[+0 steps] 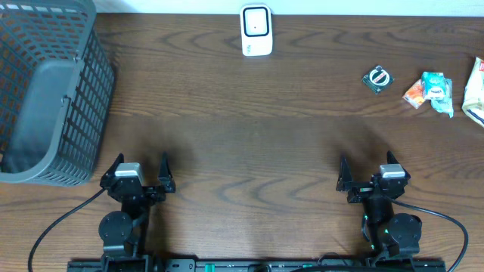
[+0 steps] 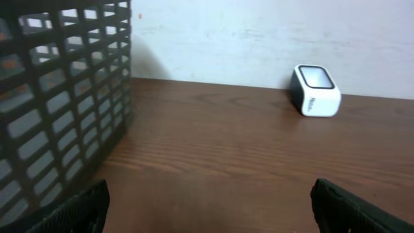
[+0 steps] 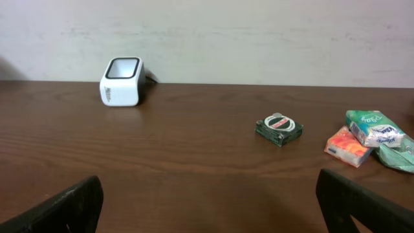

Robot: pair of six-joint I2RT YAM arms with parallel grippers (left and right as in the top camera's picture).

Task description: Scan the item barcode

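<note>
A dark wooden table with wavy grain carried a white, rounded-cornered barcode scanner at its far edge, near the middle, its glossy dark window tilted upward. Well to the right of the scanner lay the items: a small dark square packet printed with a pale ring, then a small pile of orange and green packets, and a pale packet cut off by the frame's edge. None touched a gripper. A grey plastic basket with lattice walls stood at the far left. The left gripper and the right gripper sat at the near edge, well apart, each with its black fingers spread wide and holding nothing.
</note>
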